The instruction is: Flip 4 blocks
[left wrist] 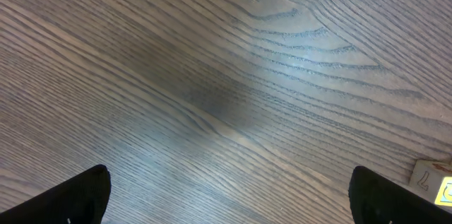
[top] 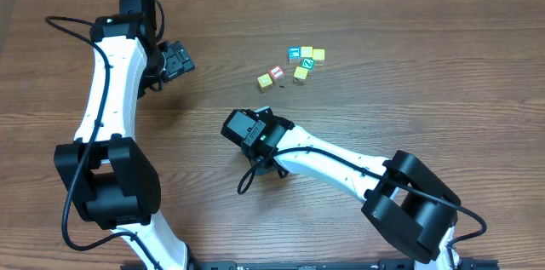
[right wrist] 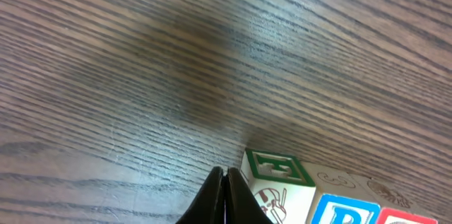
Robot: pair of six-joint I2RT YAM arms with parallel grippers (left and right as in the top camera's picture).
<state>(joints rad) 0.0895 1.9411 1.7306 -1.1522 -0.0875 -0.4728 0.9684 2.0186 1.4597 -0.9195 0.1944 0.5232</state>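
Several tiny wooden blocks lie in a loose cluster at the table's back centre: a blue-bordered one (top: 295, 53), yellow ones (top: 306, 51) (top: 265, 81), and a red-bordered one (top: 276, 73). A cube with a green letter (top: 304, 64) sits among them. My left gripper (top: 176, 60) (left wrist: 229, 174) hangs open over bare wood to their left, with nothing between its fingers. A cream block (left wrist: 429, 179) peeks in at that view's lower right. My right gripper (top: 243, 125) (right wrist: 224, 171) is shut on nothing. In the right wrist view a green-bordered block (right wrist: 275, 167) stands just beside its tips, next to a blue-bordered block (right wrist: 346, 213).
The wooden table (top: 409, 91) reaches to a cardboard wall at the back. The left arm (top: 115, 74) runs along the left side. The right arm (top: 341, 163) crosses the front right.
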